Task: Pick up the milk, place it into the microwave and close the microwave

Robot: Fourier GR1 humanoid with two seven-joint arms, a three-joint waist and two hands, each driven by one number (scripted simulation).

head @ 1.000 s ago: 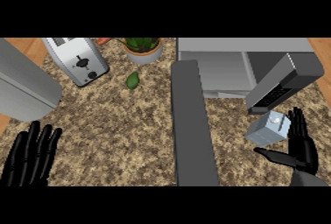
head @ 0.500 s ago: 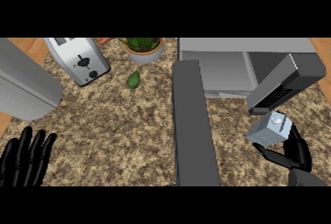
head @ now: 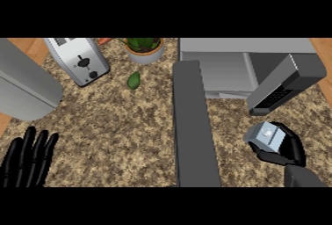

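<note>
The milk (head: 266,136) is a small grey-white carton at the right, in front of the microwave (head: 227,70). My right hand (head: 289,149) curls round it from the right and below, with the carton tilted and seemingly lifted off the counter. The microwave stands open at the top right; its door (head: 285,85) swings out toward me, left of the carton. My left hand (head: 27,157) rests open at the lower left, fingers up, holding nothing.
The long dark grey microwave door runs down the middle of the granite counter (head: 123,132). A toaster (head: 79,60), a potted plant (head: 144,48) and a green vegetable (head: 133,80) sit at the back left. A grey rounded appliance (head: 23,88) fills the left edge.
My right hand has closed round the milk and tipped it up off the counter. My left hand has sunk toward the lower edge.
</note>
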